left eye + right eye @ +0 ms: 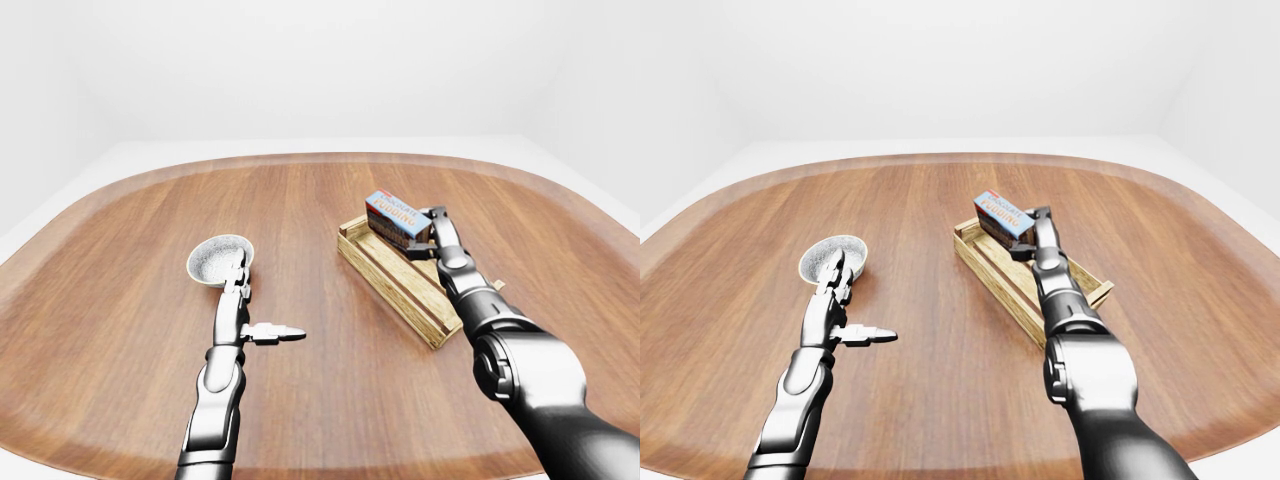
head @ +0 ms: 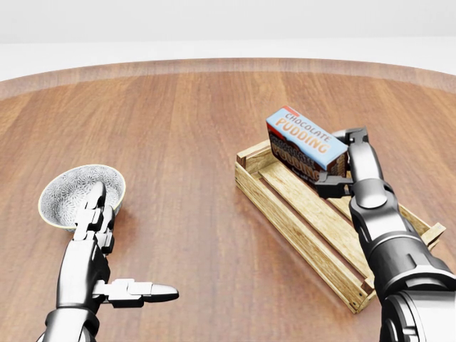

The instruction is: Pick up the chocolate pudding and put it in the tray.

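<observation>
My right hand grasps the chocolate pudding box, fingers closed round its near end, and holds it over the far end of the wooden tray; the box lies just beyond and to the left of the hand, its long axis running from upper left down toward my fingertips, tilted, with the printed face turned up; the tray's own long axis runs back along my forearm, toward the lower right of the head view, so I judge the drop to be almost straight down from where the hand hangs.

My left hand is released, fingers straight and thumb stuck out to the side, empty, resting low over the table with its fingertips just short of a small speckled bowl; it is well apart from the tray and plays no part here; the right hand is the nearer by far.

The head view shows the lettering on the box and the slats beneath it; it leaves me unable to tell whether the lower edge of the box touches the tray wall or clears it; the wider right-eye view shows the whole tray outline and both arms on the rounded table, with the box small, perched at the tray's far corner.
</observation>
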